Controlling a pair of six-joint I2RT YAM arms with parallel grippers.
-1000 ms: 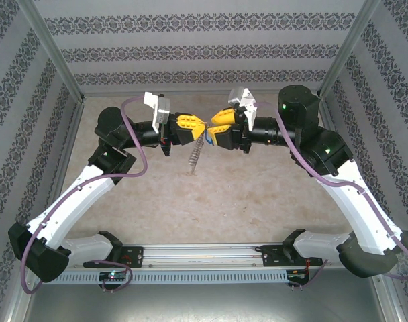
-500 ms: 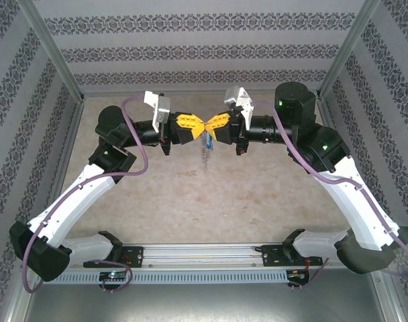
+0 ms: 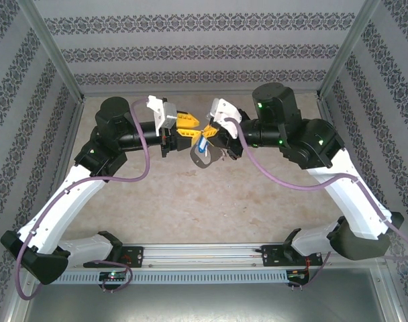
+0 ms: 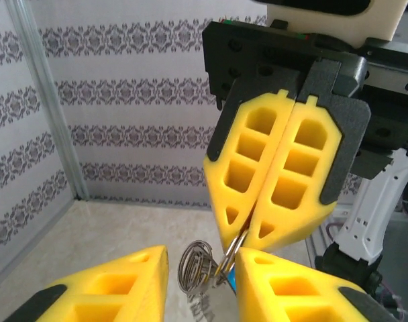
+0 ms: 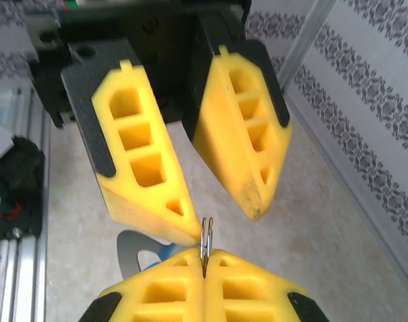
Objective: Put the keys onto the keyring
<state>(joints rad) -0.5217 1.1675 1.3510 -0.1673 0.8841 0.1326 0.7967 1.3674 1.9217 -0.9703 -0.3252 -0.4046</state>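
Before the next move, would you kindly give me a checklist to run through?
1. Right tool shut on a wire ring of the keyring: ok.
2. Left tool open: ok.
3. Wire rings inside the left tool's gap, as its wrist view shows: ok.
4. Rest of the keyring hanging from the right tool: ok.
5. Blue-headed key already threaded on a ring: cannot tell.

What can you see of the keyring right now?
The keyring is a flat grey oval loop, metal by its look, carrying thin silver wire rings. It hangs above the table where the grippers meet. The right gripper is shut on one wire ring; the left gripper stands open on either side of the rings. The blue key hangs beside it.
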